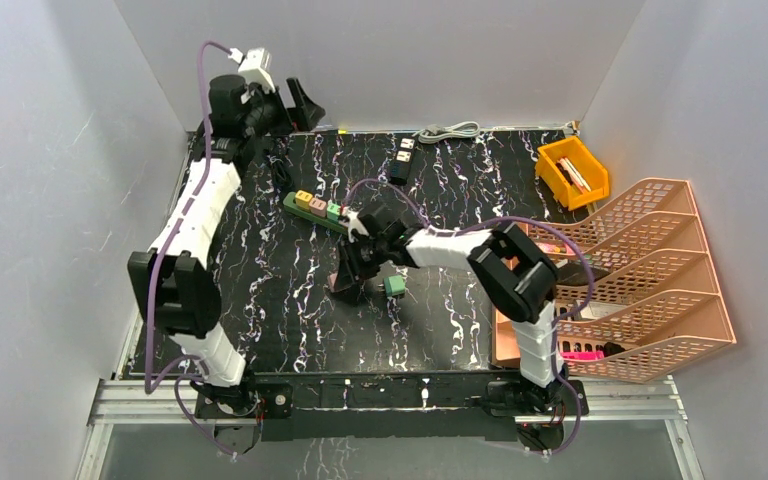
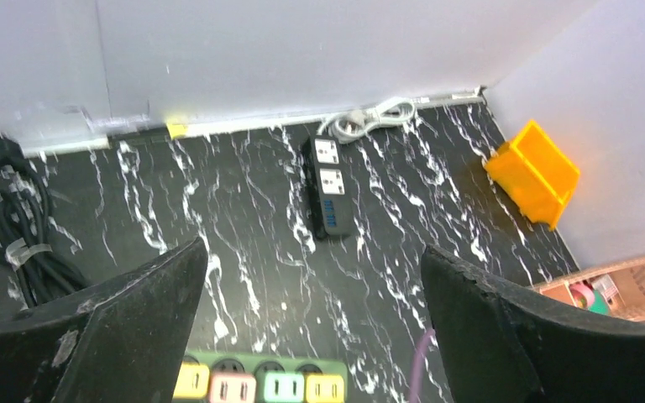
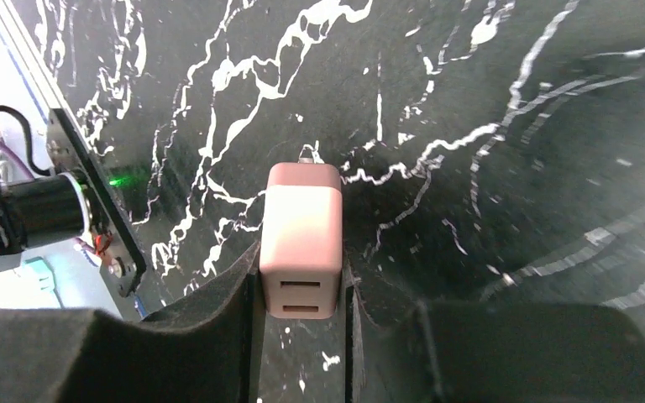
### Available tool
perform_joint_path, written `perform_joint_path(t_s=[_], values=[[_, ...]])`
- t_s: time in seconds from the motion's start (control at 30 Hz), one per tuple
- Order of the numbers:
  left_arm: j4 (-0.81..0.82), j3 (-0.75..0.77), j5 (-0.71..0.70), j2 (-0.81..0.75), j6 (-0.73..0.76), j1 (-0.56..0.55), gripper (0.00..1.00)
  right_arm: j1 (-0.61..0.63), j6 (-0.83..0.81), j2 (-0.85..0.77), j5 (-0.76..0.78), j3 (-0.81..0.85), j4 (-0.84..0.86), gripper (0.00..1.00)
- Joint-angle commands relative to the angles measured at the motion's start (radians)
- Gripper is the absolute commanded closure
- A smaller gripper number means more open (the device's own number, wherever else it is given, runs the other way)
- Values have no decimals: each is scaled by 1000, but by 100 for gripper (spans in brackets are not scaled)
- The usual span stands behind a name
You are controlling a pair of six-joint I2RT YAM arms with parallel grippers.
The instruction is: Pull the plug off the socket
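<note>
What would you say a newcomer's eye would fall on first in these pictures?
The pink plug, clamped in the right gripper over the black marbled table, fills the right wrist view. From above, the green power strip with its coloured sockets lies mid-table just beyond that gripper. The stack of peach file trays crowds the right edge.

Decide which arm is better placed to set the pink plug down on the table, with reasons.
Right. The right gripper is shut on the pink plug, close over the table. The left gripper is open and empty, raised above the green power strip at the back left.
</note>
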Motion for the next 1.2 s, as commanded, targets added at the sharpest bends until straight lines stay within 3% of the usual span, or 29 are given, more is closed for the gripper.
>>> perform_joint_path(t_s=[0.0, 0.2, 0.27, 0.37, 0.53, 0.6, 0.73, 0.83, 0.97, 1.07, 1.17], values=[[45, -202, -11, -109, -48, 33, 2, 51, 50, 59, -27, 93, 10, 83], [112, -359, -32, -263, 0, 50, 1, 78, -7, 59, 38, 115, -52, 40], [157, -417, -21, -309, 29, 52, 2, 79, -62, 29, 116, 139, -107, 30], [161, -426, 47, -341, 83, 52, 2, 79, -167, -30, 255, 174, -171, 24], [-53, -327, 362, -350, 343, 52, 2, 65, -334, -164, 422, 179, -175, 18], [-197, -290, 425, -367, 451, 52, 2, 39, -368, -219, 444, 152, -132, 17], [-300, -303, 572, -456, 581, 54, 2, -56, -410, -283, 408, 109, -58, 17], [-237, -335, 752, -485, 543, 67, 2, -112, -480, -247, 365, 137, -61, 19], [-4, -407, 863, -514, 369, 75, 2, -120, -573, -143, 308, 183, -71, 22], [170, -453, 788, -548, 227, 76, 2, -120, -602, -99, 271, 202, -65, 24], [212, -467, 592, -559, 146, 76, 2, -121, -628, -72, 227, 203, -41, 25]])
